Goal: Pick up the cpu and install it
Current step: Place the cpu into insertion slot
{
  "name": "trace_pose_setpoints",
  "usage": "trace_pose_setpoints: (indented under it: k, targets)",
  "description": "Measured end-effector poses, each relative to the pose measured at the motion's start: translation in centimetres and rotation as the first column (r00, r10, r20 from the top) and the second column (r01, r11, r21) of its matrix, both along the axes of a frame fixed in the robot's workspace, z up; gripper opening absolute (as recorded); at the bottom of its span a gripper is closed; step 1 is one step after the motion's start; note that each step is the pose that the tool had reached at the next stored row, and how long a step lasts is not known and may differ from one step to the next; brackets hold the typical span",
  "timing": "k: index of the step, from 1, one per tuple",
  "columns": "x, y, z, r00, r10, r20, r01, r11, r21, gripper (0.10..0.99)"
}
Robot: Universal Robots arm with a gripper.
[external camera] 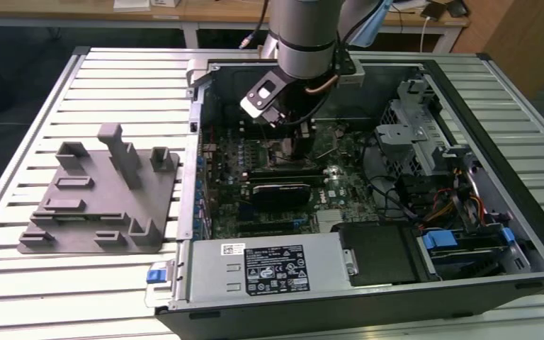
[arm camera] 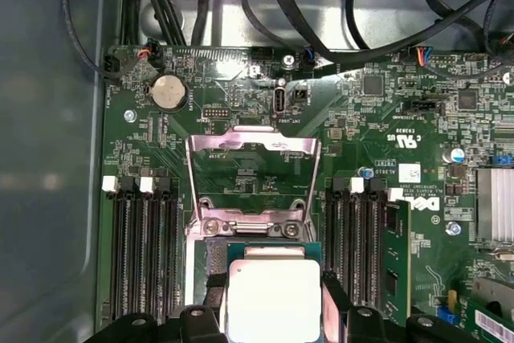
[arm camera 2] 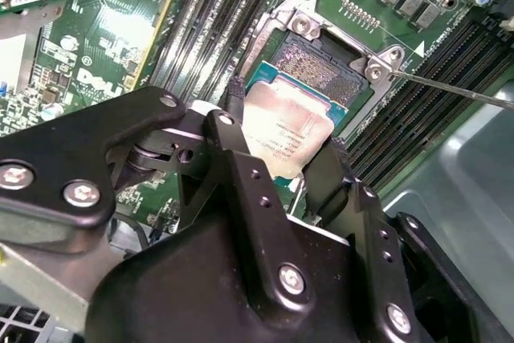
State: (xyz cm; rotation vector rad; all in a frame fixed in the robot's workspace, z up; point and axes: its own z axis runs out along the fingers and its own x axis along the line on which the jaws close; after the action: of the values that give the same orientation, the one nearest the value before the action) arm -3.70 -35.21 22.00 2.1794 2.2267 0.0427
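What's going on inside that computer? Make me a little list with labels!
claw: black claw, closed on the chip, inside the open black computer case
held thing: flat square silver-topped cpu chip
where: over the open socket on the green motherboard
socket cover: silver metal frame, flipped up
chip: looks tilted, not flat in
beside case: grey plastic tray with posts

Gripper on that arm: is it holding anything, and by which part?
Yes: the gripper holds the cpu, its jaws pinching two opposite side edges, at the open socket.
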Motion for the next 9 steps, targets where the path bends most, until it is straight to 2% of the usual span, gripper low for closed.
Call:
trace_pose_setpoints:
  k: [9]
  targets:
    - [-0.03,0.28,-0.60,1.0000,0.000,0.0000,0.000,1.0000,0.000,0.541]
